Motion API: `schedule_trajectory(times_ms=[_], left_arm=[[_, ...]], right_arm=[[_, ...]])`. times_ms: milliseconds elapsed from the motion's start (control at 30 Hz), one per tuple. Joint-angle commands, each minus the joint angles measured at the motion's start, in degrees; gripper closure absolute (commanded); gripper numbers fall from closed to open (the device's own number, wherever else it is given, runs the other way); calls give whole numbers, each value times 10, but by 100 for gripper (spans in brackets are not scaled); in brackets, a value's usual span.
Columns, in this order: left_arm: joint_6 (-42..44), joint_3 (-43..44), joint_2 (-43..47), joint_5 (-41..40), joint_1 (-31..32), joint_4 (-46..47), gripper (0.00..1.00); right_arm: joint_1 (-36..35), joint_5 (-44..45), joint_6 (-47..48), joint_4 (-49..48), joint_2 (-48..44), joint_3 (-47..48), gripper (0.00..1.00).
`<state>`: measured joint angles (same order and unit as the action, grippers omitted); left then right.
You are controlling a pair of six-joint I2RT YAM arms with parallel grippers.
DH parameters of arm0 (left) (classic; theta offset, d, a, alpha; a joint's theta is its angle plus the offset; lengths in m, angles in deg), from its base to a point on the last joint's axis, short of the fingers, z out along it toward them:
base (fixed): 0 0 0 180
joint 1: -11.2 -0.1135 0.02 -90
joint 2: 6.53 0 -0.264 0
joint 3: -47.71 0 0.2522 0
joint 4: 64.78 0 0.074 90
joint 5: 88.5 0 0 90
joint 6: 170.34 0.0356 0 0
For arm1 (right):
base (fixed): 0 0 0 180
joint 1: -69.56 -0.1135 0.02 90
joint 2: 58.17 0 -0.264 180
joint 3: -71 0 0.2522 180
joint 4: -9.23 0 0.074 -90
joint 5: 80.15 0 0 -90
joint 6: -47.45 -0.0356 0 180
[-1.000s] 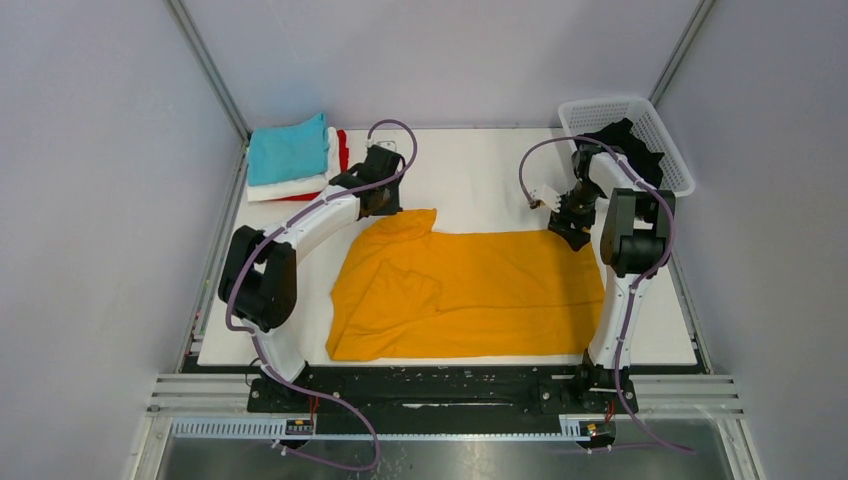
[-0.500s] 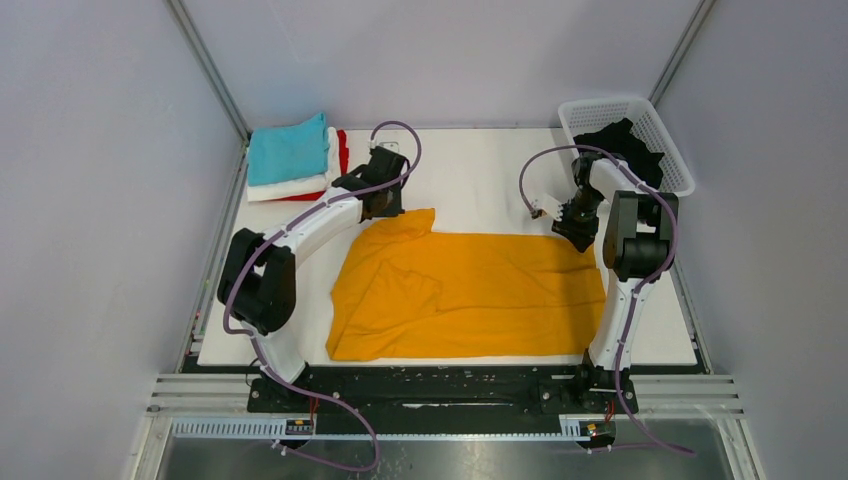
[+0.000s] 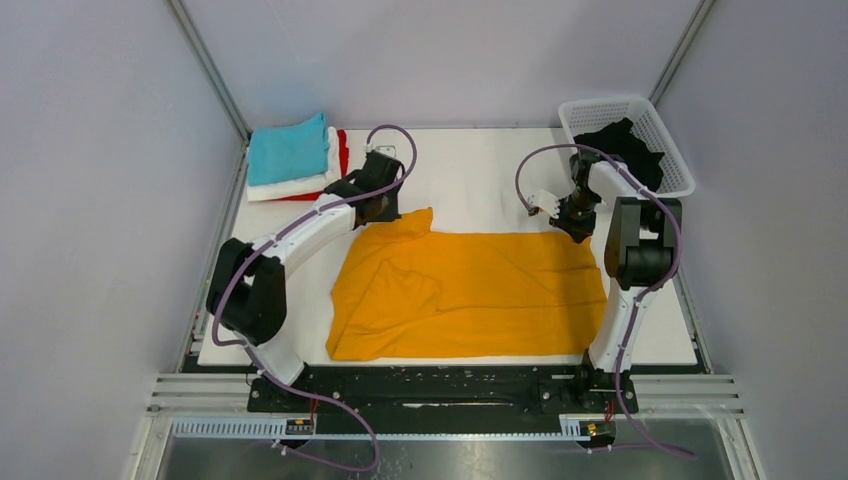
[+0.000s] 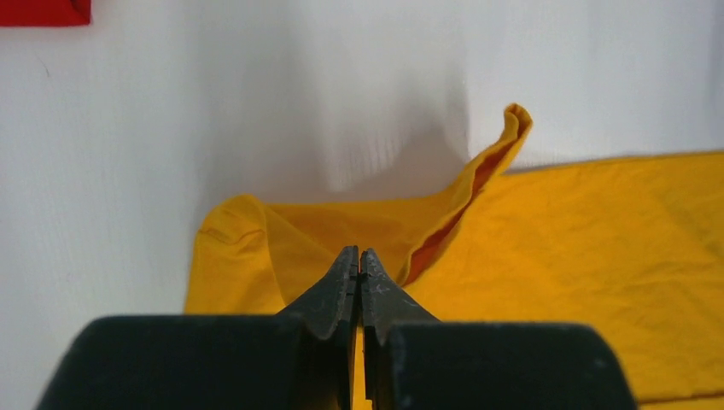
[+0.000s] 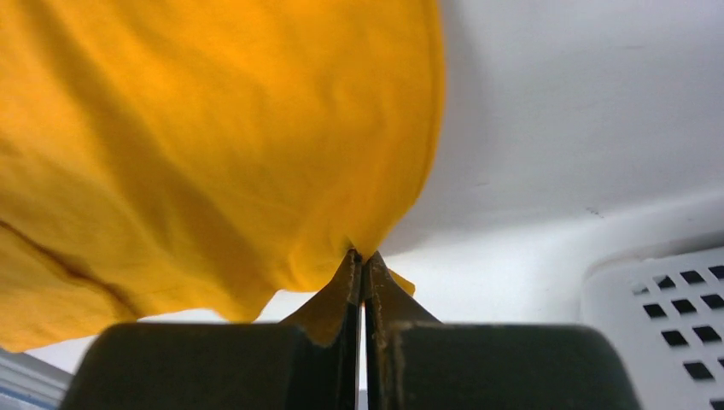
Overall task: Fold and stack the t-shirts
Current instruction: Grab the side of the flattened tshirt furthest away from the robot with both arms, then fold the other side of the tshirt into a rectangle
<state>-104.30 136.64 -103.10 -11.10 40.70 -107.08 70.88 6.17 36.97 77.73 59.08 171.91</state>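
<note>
The middle of the white bench (image 3: 480,180) is covered by the mustard-orange t-shirt (image 3: 480,295), the folded teal t-shirt (image 3: 288,150) is stacked at the far left corner, and the spread shirt's far corners are pinched by the closed left gripper (image 4: 359,260) and the closed right gripper (image 5: 362,265).

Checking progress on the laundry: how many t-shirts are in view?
5. The teal t-shirt, white t-shirt and red t-shirt are stacked far left; the mustard-orange t-shirt lies mid-table; the black t-shirt is in the basket. Others may be hidden.
</note>
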Motion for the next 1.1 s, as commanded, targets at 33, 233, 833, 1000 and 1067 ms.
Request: schedule_trajectory(times_ms=[33, 233, 833, 1000, 1067], left_arm=[[9, -47, 77, 17, 21, 22, 100], [-5, -106, 139, 2, 55, -1, 100], [-127, -282, 347, -24, 150, -126, 100], [-179, -304, 370, -40, 167, -170, 100], [-191, -312, 385, -34, 173, -177, 100]], right_arm=[[-49, 55, 22, -50, -108, -94, 100], [-80, 69, 61, -68, -211, -186, 100], [-96, 120, 290, 105, -388, -352, 100], [-96, 133, 296, 110, -397, -363, 100], [-96, 138, 297, 105, -396, -366, 100]])
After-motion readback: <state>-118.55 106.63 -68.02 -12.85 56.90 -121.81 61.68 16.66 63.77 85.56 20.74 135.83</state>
